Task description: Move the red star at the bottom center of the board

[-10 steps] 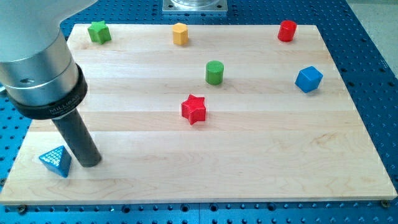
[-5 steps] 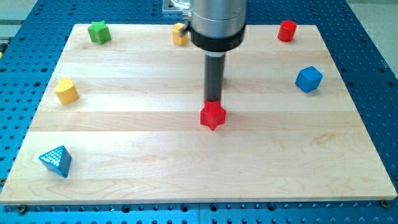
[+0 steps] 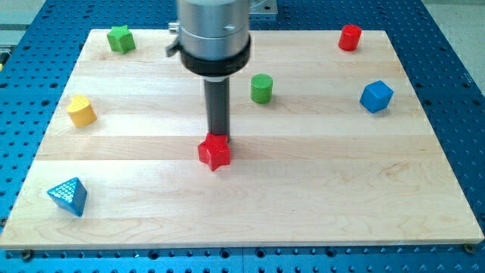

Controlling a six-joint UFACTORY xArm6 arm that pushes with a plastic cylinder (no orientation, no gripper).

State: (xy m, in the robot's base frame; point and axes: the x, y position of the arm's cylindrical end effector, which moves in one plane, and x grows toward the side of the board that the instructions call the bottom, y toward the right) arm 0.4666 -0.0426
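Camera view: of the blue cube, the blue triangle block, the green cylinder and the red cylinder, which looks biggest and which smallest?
1. Blue triangle block, nearest the view's bottom, so nearness may flatter it
2. Blue cube, close behind it
3. Green cylinder
4. Red cylinder, farthest up the view, so possibly not truly smaller

Wooden board (image 3: 318, 189) carries eight coloured blocks.

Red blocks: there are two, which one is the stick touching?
The red star, near the board's middle. My tip sits right against its top edge. The other red block, a cylinder, stands far off in the view's top right corner.
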